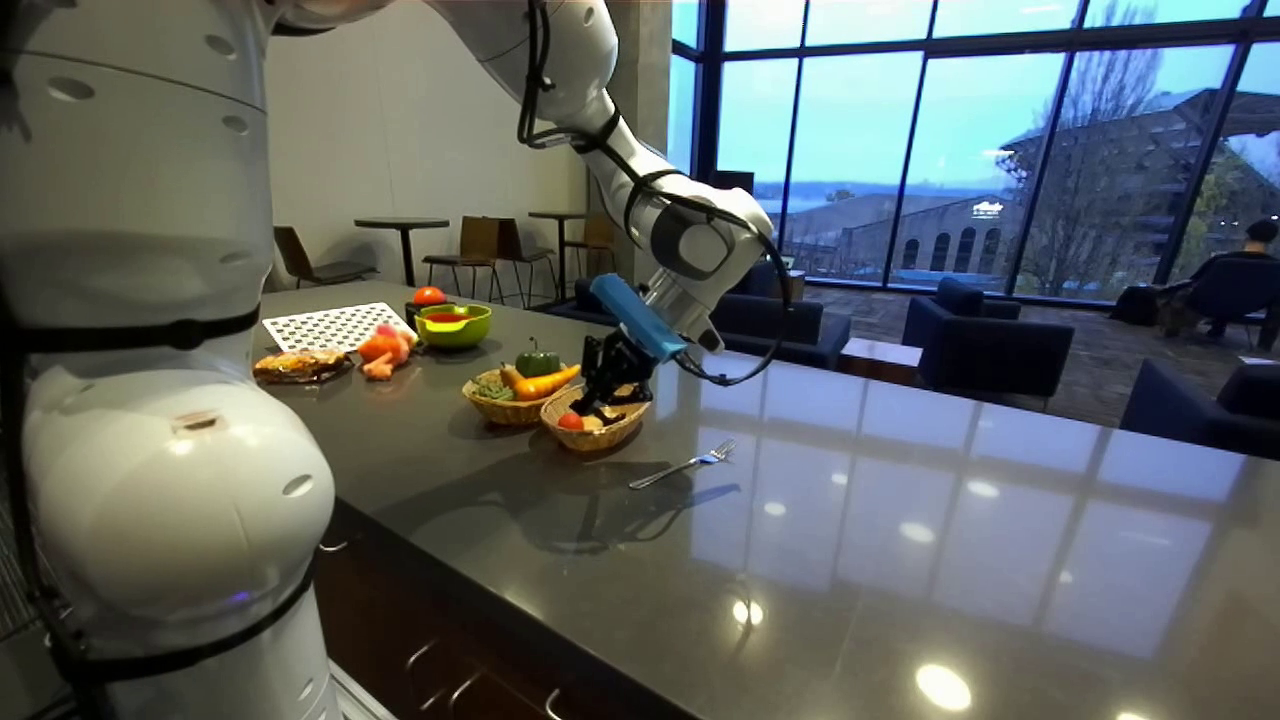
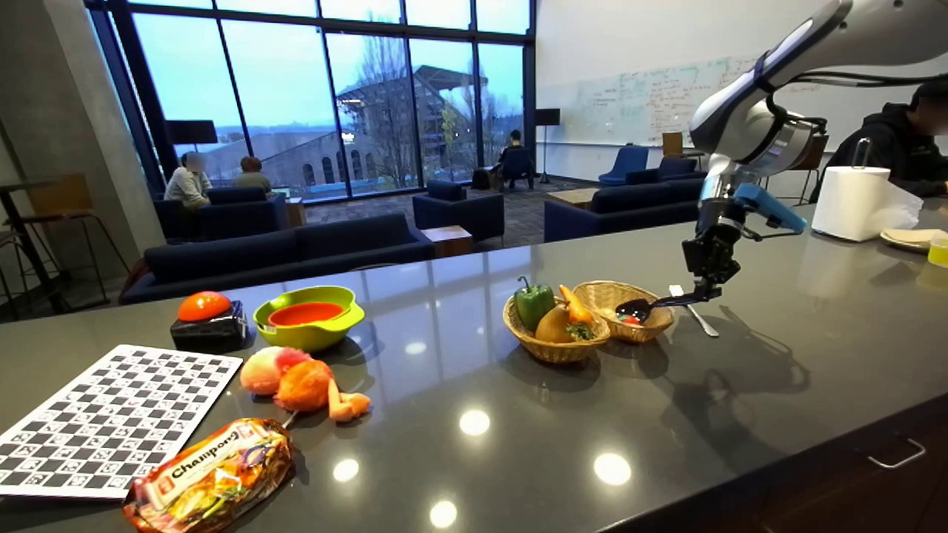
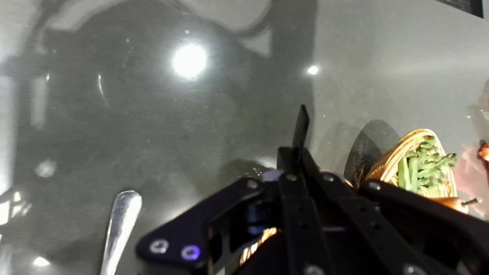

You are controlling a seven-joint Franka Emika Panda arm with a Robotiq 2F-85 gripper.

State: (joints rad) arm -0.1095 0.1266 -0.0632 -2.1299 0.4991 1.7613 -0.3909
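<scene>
Clenched black gripper (image 3: 295, 156), foremost at the lower right of the wrist view, grasping a black ladle (image 2: 658, 303)
Its scoop end shows within the rim of a wicker basket (image 2: 643, 333), right of centre in an exterior view, near a round red item (image 1: 570, 421); a second basket (image 2: 559, 351) with a green pepper (image 2: 533, 305) stands close at left, and a metal fork (image 1: 688, 465) lies right of both in both exterior views

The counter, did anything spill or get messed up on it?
I see no spill or damage. One slightly odd thing: a fork lies by itself on the counter, apart from the basket where the gripper holds a black spoon. It looks left out.
</scene>
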